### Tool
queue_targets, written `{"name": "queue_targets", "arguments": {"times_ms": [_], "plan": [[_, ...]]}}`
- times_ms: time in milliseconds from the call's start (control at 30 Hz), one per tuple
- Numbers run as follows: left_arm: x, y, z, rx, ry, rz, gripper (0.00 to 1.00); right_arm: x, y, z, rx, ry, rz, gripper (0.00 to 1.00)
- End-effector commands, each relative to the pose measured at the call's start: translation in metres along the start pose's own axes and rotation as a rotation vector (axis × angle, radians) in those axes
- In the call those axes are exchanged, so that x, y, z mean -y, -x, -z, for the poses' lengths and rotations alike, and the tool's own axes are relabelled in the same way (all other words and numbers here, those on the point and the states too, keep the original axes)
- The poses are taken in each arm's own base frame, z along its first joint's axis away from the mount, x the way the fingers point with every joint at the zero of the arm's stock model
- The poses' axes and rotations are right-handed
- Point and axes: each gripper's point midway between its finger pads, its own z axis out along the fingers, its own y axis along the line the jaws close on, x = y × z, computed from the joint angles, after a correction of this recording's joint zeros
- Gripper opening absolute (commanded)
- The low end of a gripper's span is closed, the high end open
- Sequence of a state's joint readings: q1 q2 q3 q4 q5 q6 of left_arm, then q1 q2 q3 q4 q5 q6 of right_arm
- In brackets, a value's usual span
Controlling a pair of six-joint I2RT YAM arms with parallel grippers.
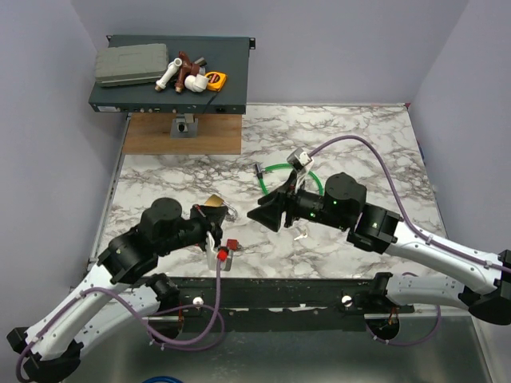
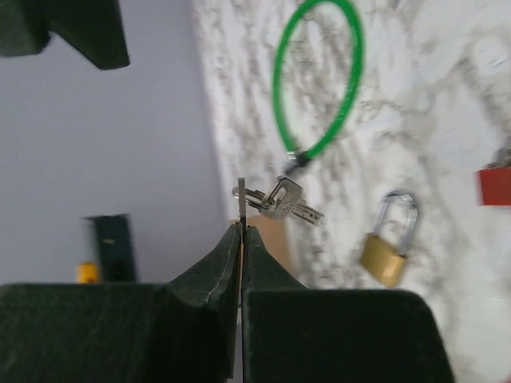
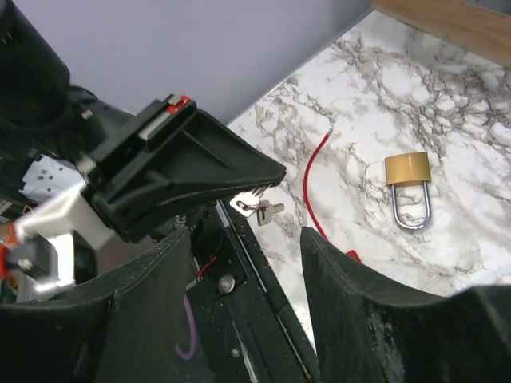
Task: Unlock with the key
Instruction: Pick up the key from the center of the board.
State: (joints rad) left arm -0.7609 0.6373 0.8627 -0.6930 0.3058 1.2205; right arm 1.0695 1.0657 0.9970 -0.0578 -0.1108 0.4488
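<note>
**Key clamped in left gripper**

The key (image 2: 241,199) is seen edge-on as a thin, flat, silvery-grey strip, pinched between the closed fingertips of the left gripper (image 2: 241,233). Its long axis is aligned with the fingers, with the exposed end pointing outward. A ring of spare keys (image 2: 281,199) hangs from that end. The right gripper (image 3: 247,233) is spread wide and holds nothing. The brass padlock (image 3: 407,170) lies flat on the table (image 3: 479,152).
</note>
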Motion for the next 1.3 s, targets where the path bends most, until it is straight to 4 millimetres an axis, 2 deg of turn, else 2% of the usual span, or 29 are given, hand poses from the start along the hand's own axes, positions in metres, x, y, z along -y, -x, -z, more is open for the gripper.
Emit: {"name": "queue_targets", "arguments": {"times_ms": [0,100,267,500,700,933,1167,1267], "plan": [[-0.045,0.011,0.007,-0.050,0.283,-0.630,0.00,0.009,0.010,0.006,0.010,-0.039,0.006,0.61],[-0.041,0.027,0.006,-0.035,0.383,-0.947,0.00,0.014,0.006,0.000,-0.006,-0.023,-0.026,0.61],[-0.037,0.045,0.012,0.009,0.450,-1.106,0.00,0.019,0.002,-0.008,-0.019,0.058,-0.094,0.61],[-0.042,0.049,0.011,-0.019,0.472,-1.190,0.00,0.011,-0.011,-0.011,-0.055,0.225,-0.171,0.59],[-0.052,0.053,0.008,-0.034,0.503,-1.241,0.00,-0.005,-0.004,-0.013,-0.024,0.406,-0.234,0.55],[-0.060,0.056,0.008,-0.046,0.520,-1.245,0.00,-0.014,-0.007,-0.012,-0.015,0.573,-0.322,0.48],[-0.061,0.056,0.006,-0.053,0.518,-1.233,0.00,-0.015,-0.010,-0.018,-0.031,0.611,-0.346,0.41],[-0.064,0.054,0.004,-0.065,0.517,-1.225,0.00,-0.016,-0.010,-0.019,-0.037,0.632,-0.357,0.31]]}}
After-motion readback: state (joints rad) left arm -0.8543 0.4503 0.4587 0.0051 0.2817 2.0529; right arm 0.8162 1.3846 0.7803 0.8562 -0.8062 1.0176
